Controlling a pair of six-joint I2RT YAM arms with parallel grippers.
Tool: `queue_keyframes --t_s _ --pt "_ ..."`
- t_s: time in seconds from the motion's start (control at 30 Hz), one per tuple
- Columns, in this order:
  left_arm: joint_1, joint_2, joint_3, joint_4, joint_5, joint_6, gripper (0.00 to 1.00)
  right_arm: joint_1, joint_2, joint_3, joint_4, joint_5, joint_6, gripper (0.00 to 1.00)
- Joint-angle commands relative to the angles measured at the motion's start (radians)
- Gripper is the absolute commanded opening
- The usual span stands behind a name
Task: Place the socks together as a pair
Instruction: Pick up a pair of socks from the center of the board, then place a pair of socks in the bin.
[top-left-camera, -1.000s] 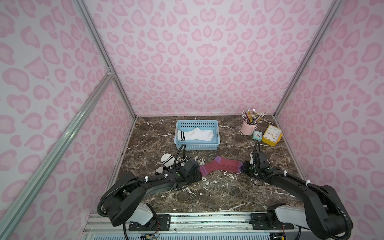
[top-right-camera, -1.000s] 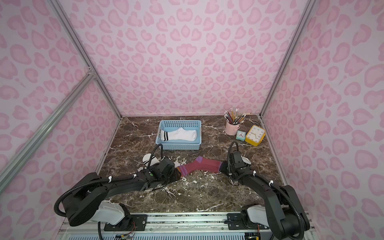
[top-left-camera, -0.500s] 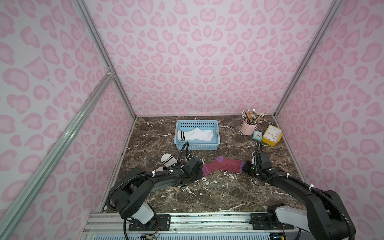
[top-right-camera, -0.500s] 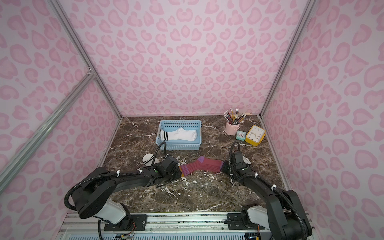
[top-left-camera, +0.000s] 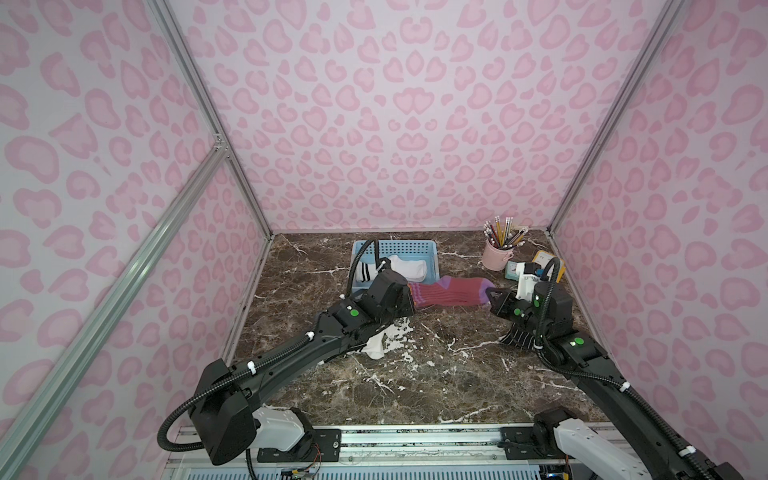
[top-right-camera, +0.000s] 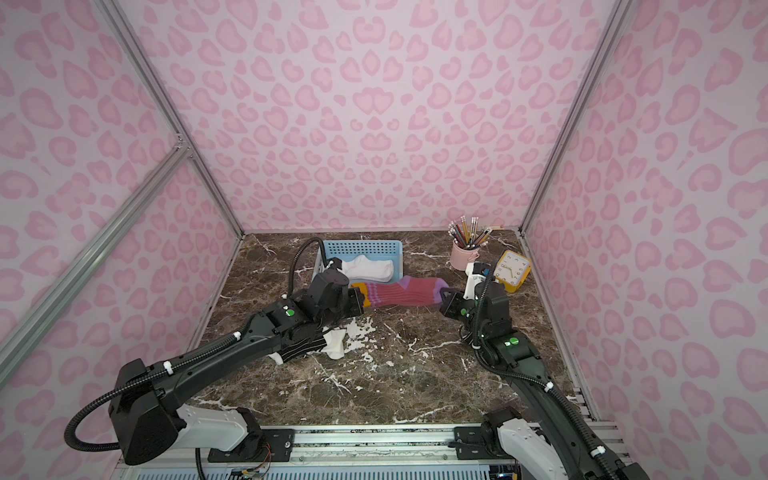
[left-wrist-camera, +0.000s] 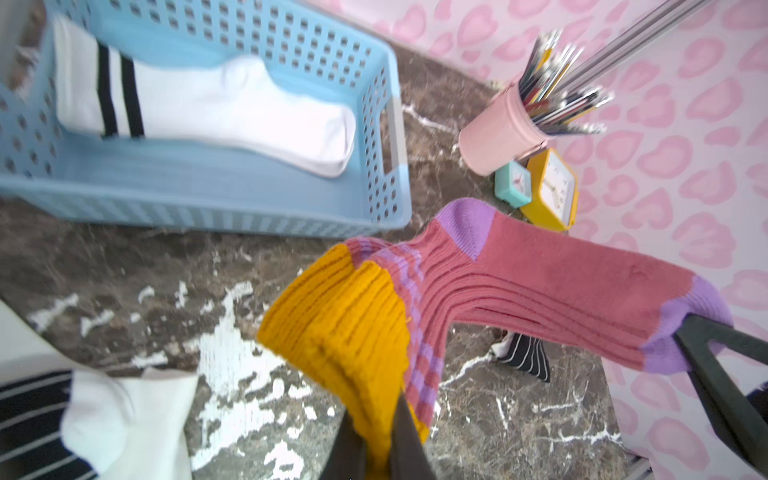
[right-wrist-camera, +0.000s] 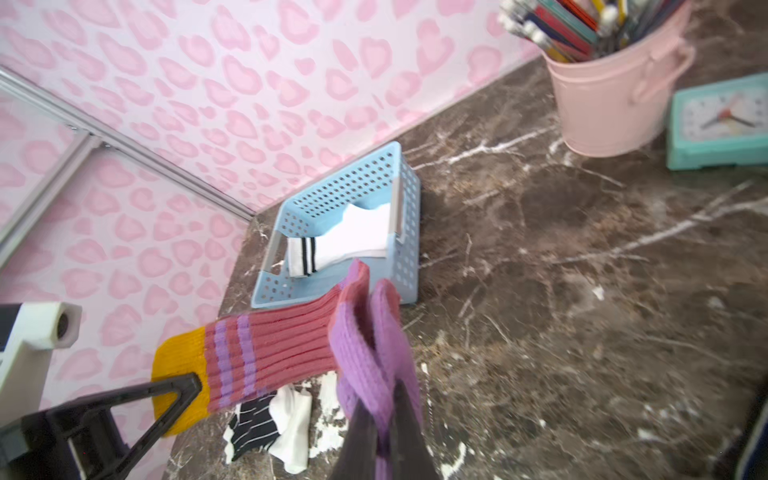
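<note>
A maroon ribbed sock (top-left-camera: 451, 291) (top-right-camera: 399, 293) hangs stretched between my two grippers, well above the marble table. My left gripper (left-wrist-camera: 376, 449) (top-right-camera: 360, 300) is shut on its mustard cuff (left-wrist-camera: 345, 316). My right gripper (right-wrist-camera: 384, 419) (top-left-camera: 494, 300) is shut on its purple toe (right-wrist-camera: 365, 357). A white sock with two black bands (top-left-camera: 405, 268) (left-wrist-camera: 232, 112) lies in the blue basket (top-left-camera: 395, 246). A black striped sock (top-right-camera: 299, 349) with some white fabric (top-left-camera: 374, 347) lies partly under my left arm. Another black striped sock (top-left-camera: 519, 334) lies under my right wrist.
A pink cup of pencils (top-left-camera: 496, 253), a yellow clock (top-right-camera: 513, 270) and a small teal clock (left-wrist-camera: 513, 183) stand at the back right. Pink patterned walls close in the left, back and right sides.
My left gripper has shut on the mustard cuff. Both grippers have risen and the maroon sock has come off the table, pulled straight between them.
</note>
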Motion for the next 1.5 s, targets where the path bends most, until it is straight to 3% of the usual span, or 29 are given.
queue_keyframes --t_s 0.0,0.23,0.43,0.63,0.9,1.2,1.27,1.37,1.4,1.47 --pt "0.067 0.015 0.07 -0.073 -0.03 0.121 0.03 0.027 0.075 0.088 0.076 0.033 -0.029 0.0" --pt "0.283 0.132 0.211 -0.043 0.066 0.228 0.03 0.1 0.414 0.336 0.204 0.039 -0.056 0.0" --pt "0.366 0.303 0.322 -0.026 0.055 0.279 0.03 0.121 0.719 0.527 0.249 0.037 -0.071 0.0" --pt "0.407 0.467 0.416 -0.012 -0.017 0.321 0.03 0.124 0.929 0.686 0.259 0.042 -0.081 0.0" --pt "0.436 0.597 0.494 0.003 -0.031 0.367 0.03 0.131 1.077 0.77 0.23 0.036 -0.097 0.0" --pt "0.438 0.629 0.465 0.036 -0.003 0.357 0.03 0.141 1.138 0.772 0.219 0.066 -0.1 0.0" --pt "0.437 0.622 0.467 0.036 -0.004 0.353 0.09 0.143 1.125 0.77 0.206 0.081 -0.105 0.11" --pt "0.438 0.601 0.485 0.013 -0.008 0.35 0.33 0.152 1.091 0.773 0.185 0.102 -0.126 0.34" --pt "0.437 0.588 0.492 0.002 -0.012 0.348 0.48 0.151 1.075 0.776 0.174 0.11 -0.132 0.45" --pt "0.438 0.551 0.501 -0.012 -0.008 0.343 0.58 0.153 1.041 0.783 0.147 0.125 -0.142 0.55"
